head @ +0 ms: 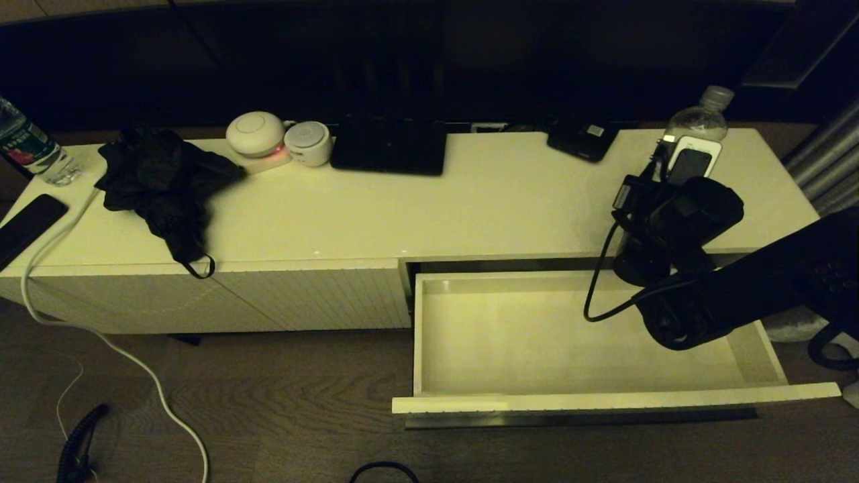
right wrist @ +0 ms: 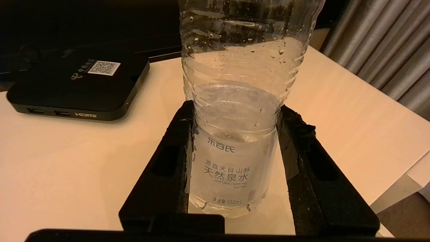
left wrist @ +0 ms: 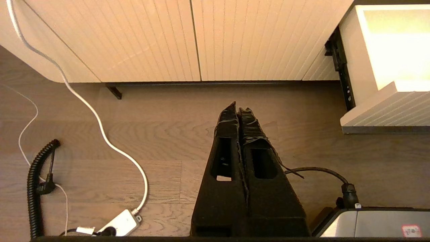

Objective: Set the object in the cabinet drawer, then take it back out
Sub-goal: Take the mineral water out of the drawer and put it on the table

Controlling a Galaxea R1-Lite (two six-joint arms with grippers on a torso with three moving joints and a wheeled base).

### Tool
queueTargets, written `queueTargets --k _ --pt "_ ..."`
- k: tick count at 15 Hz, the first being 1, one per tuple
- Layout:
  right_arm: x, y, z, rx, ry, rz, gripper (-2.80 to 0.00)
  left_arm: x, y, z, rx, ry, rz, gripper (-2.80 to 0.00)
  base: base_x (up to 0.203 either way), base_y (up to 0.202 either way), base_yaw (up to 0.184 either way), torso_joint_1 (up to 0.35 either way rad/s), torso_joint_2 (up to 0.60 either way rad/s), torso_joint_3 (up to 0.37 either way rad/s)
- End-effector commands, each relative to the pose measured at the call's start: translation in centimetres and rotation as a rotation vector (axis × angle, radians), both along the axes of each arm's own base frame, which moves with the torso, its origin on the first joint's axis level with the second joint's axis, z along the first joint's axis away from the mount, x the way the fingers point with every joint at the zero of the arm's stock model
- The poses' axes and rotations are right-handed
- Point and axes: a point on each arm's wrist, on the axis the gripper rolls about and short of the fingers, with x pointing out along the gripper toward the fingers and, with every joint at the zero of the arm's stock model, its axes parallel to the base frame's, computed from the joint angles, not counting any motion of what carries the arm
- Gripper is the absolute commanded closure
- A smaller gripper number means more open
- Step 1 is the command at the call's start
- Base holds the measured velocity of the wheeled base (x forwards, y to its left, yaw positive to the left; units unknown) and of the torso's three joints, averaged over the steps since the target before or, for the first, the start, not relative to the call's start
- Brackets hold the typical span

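Observation:
The object, a clear water bottle [head: 699, 121] with a grey cap and a pale label [right wrist: 228, 168], stands upright over the right end of the cabinet top [head: 483, 201]. I cannot tell whether its base touches the top. My right gripper [right wrist: 235, 107] is shut on the bottle's lower body, one black finger [right wrist: 168, 168] on each side. Just in front of it and lower down, the cabinet drawer [head: 604, 401] is pulled out, and nothing shows on its pale floor. My left gripper [left wrist: 238, 110] hangs shut over the wooden floor, left of the drawer's corner [left wrist: 386, 111].
A black set-top box [right wrist: 77, 84] lies on the cabinet left of the bottle. Further left are a black flat box [head: 389, 147], two white round devices [head: 278, 137], a black cloth [head: 164, 181], a second bottle [head: 30, 151] and a phone [head: 27, 225]. A white cable [left wrist: 100, 124] runs across the floor.

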Motion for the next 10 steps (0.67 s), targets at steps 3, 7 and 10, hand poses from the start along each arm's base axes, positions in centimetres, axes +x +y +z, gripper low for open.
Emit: queueTargets --k 3,7,10 --pt "0.3 0.3 -0.2 -0.003 0.001 -0.012 0.0 0.0 0.0 0.0 0.0 0.0 0.0 0.0 0.0 0.0 0.0 0.0 0.0 0.0" --pt "0.2 0.6 0.4 0.041 -0.007 -0.064 -2.8 0.0 0.0 0.0 0.0 -0.001 0.0 0.0 0.0 0.0 0.0 0.0 0.0 0.0" --pt "-0.2 1.0 1.0 0.044 -0.024 -0.047 -2.8 0.0 0.0 0.0 0.0 0.0 0.0 0.0 0.0 0.0 0.0 0.0 0.0 0.0"
